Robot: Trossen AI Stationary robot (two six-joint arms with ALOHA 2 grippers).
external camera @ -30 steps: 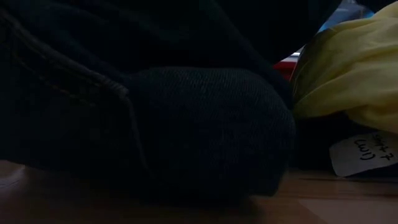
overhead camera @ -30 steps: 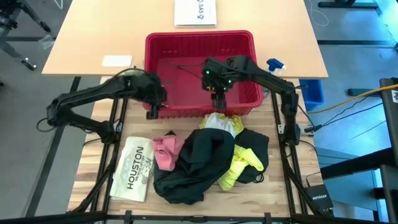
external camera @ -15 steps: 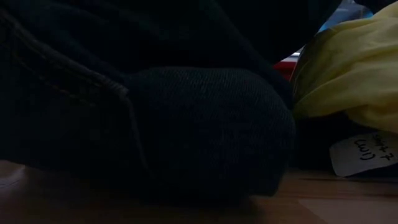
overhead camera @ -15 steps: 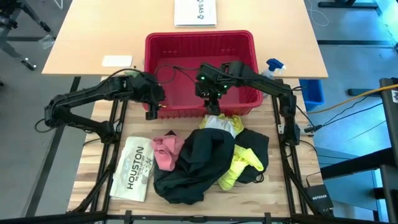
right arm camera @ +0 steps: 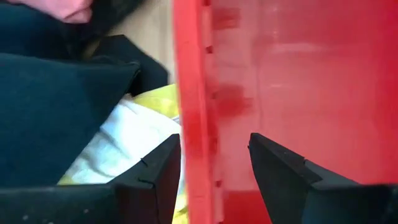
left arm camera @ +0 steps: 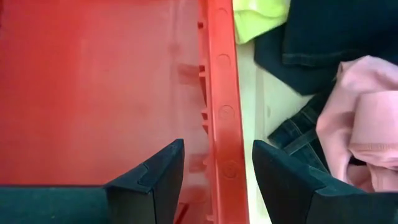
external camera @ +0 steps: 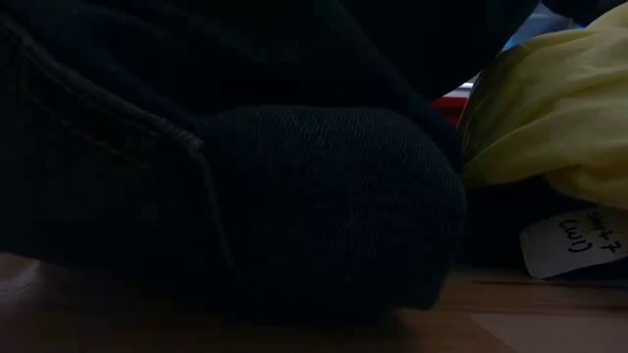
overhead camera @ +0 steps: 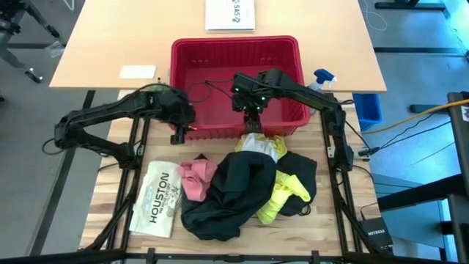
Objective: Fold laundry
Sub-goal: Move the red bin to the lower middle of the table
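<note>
The laundry lies in a heap on the near half of the table. It holds black trousers (overhead camera: 227, 191), a yellow T-shirt (overhead camera: 282, 196), a pink cloth (overhead camera: 196, 178) and a white cloth (overhead camera: 256, 143) beside the red basket (overhead camera: 234, 40). My left gripper (overhead camera: 178, 134) is open over the left part of the basket's near rim (left arm camera: 224, 112). One of its fingers is toward the inside and one toward the outside. My right gripper (overhead camera: 253, 123) is open over the same rim (right arm camera: 193, 93), farther right and just past the white cloth (right arm camera: 130, 143). The trousers (external camera: 294, 196) fill the low view.
A flat white item printed HOUSTON (overhead camera: 157, 198) lies at the near left. On the far table are a white sheet (overhead camera: 229, 13) and a small white card (overhead camera: 138, 71). A blue spray bottle (overhead camera: 324, 77) stands at the basket's right, and a blue bin (overhead camera: 366, 110) sits beyond the table's right edge.
My right gripper has come down a little over the basket's near rim. The basket and the heap of laundry lie as before.
</note>
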